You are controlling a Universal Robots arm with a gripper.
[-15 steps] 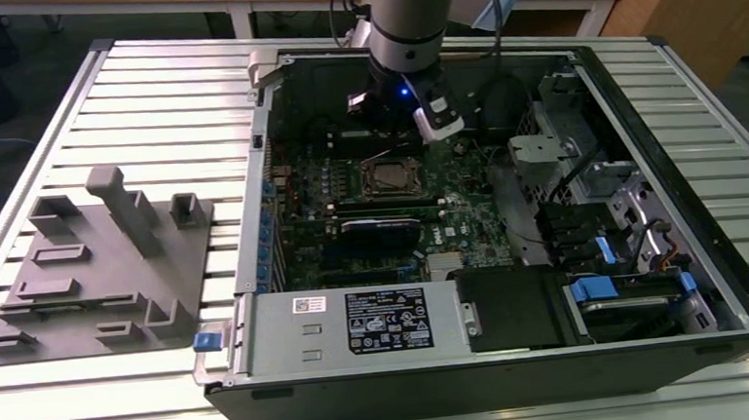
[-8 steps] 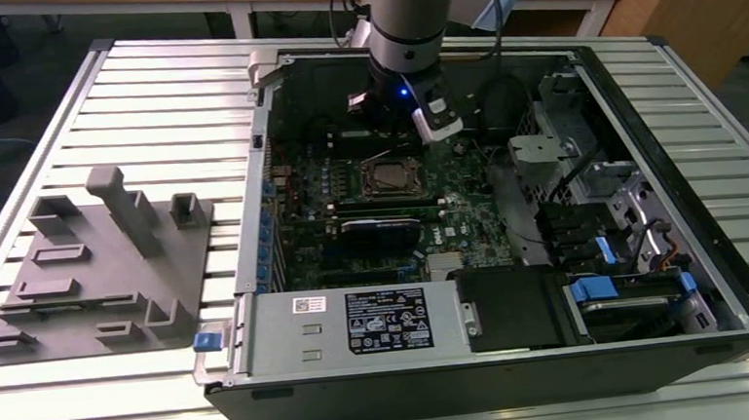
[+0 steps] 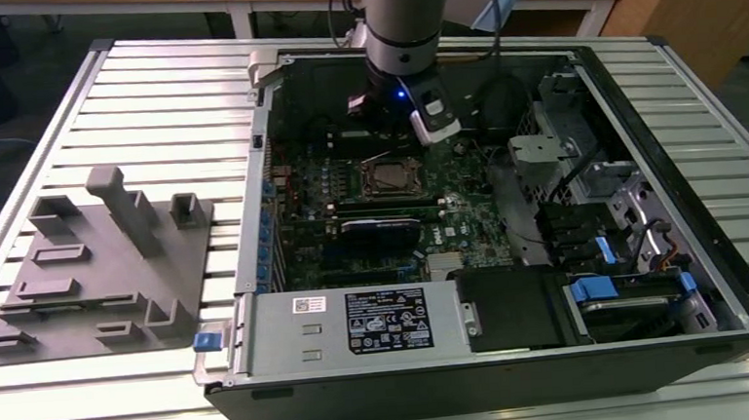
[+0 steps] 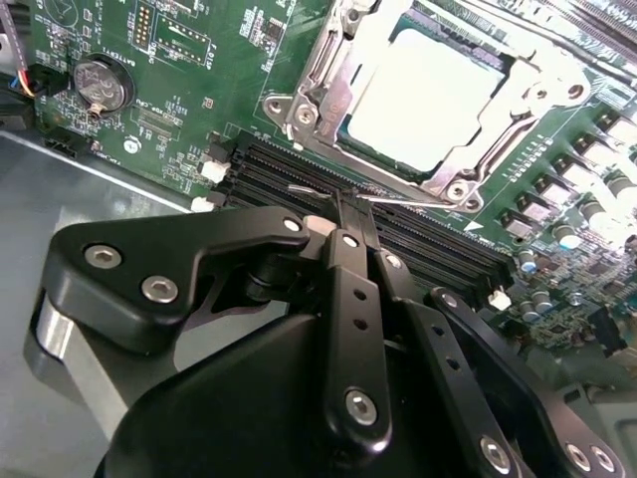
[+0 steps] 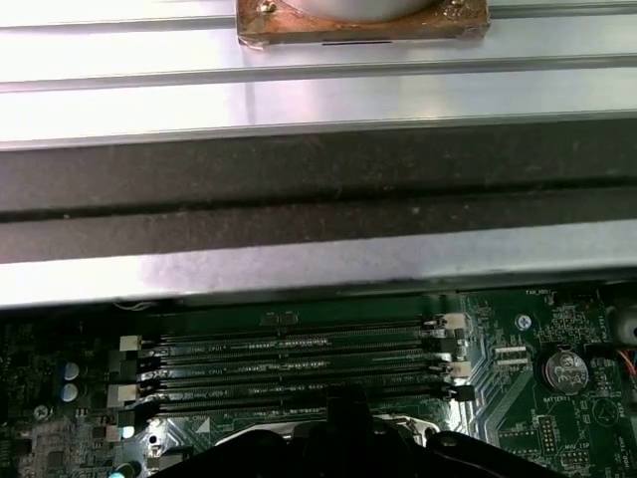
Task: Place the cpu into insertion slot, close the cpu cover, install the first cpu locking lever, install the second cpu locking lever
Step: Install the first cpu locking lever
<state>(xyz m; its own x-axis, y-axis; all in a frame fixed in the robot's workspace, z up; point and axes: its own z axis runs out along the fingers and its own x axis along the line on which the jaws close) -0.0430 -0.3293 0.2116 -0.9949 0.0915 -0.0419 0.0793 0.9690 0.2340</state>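
Black two-fingered end effector with bolted linkage arms; its fingers are drawn fully together, no gap showing between them; a thin silver wire locking lever runs across right at the fingertips, though whether it is pinched or only touched cannot be told. Directly under the fingertips lie the long narrow black memory slots, side by side, seen in both wrist views. Just beyond those slots is the cpu, a flat square chip with a pale silver-grey metal top; it sits seated in the square black-rimmed insertion slot; the cpu cover, a thin square metal frame plate with a large central cutout, lies flat around it. The chip is near the fingertips but apart from them, with the memory slots between. A round silver coin battery sits off to one side on the green circuit board. In the exterior view, the grey robot arm reaches down into an open black computer case lying on its side; a grey power-supply box fills its near edge; the case rests on a slatted aluminium surface; a grey moulded fixture tray lies at the exterior view's left.
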